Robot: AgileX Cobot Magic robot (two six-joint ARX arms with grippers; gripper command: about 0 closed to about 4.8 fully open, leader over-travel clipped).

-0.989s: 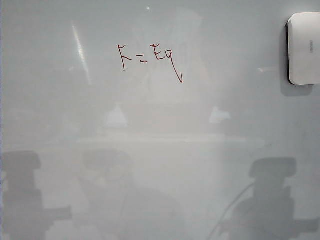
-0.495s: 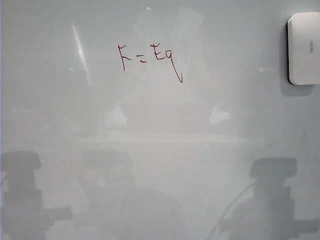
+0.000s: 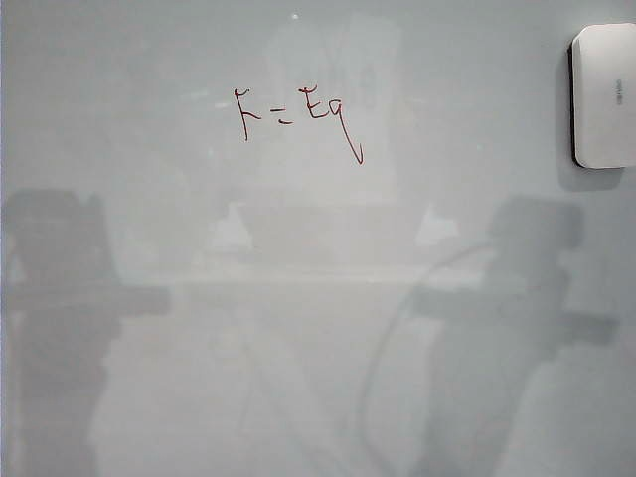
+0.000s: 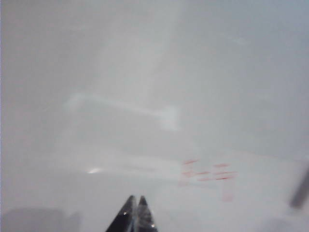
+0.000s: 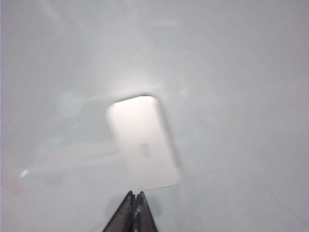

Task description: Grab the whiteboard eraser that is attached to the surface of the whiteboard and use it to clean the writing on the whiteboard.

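Observation:
The whiteboard (image 3: pixel 318 328) fills the exterior view. The dark-red writing (image 3: pixel 298 117) sits upper middle; blurred, the writing (image 4: pixel 207 175) also shows in the left wrist view. The white whiteboard eraser (image 3: pixel 604 94) clings at the upper right edge. In the right wrist view the whiteboard eraser (image 5: pixel 143 142) lies just ahead of my right gripper (image 5: pixel 134 195), which is shut and empty, apart from it. My left gripper (image 4: pixel 136 198) is shut with nothing held, off to the side of the writing. Neither gripper itself appears in the exterior view, only their shadows.
Two dark arm shadows fall on the board, one at the left (image 3: pixel 60 298) and one at the right (image 3: pixel 527 298). Faint reflections of a room cross the board's middle.
Both arm shadows have climbed higher on the board and grown larger. The writing and the eraser have stayed where they were.

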